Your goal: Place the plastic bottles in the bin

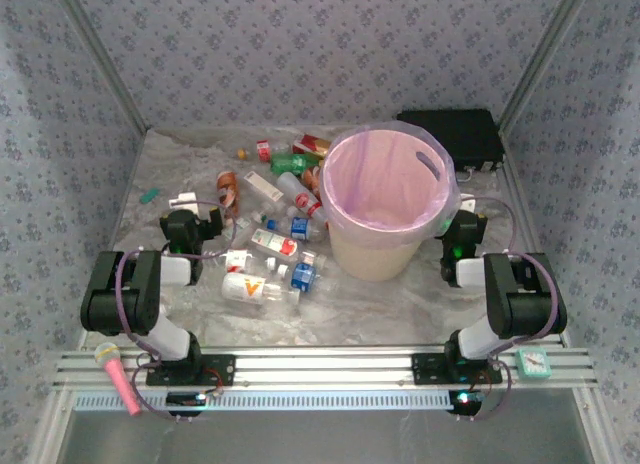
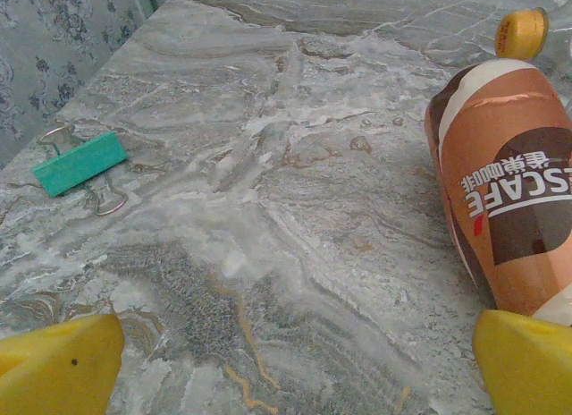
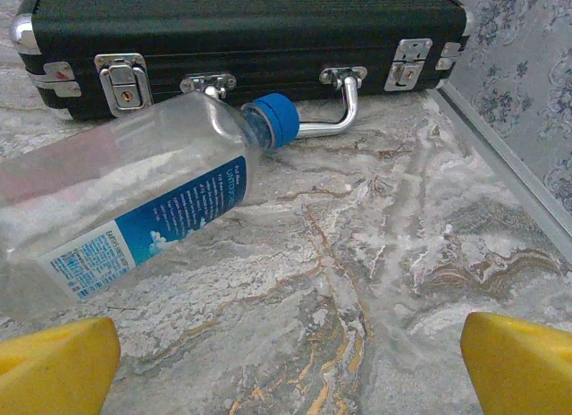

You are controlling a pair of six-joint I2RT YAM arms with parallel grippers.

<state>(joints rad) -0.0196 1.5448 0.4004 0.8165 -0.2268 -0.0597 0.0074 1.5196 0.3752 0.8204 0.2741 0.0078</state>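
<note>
- Bottles (image 1: 272, 244) of clear, white and green plastic lie scattered on the marbled table (image 1: 400, 304), left of the large round cream bucket (image 1: 385, 246) with pink liner.
- Left gripper (image 2: 286, 370): yellow fingers (image 2: 54, 366) spread, empty, brown coffee bottle (image 2: 509, 191) just beside one fingertip.
- Right gripper (image 3: 286, 361): fingers spread, empty; clear blue-capped bottle (image 3: 134, 200) lies before a black case (image 3: 241, 30).

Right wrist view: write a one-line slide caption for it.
Open right gripper above the marble tabletop, facing a clear blue-capped bottle lying on its side before a black case.
</note>
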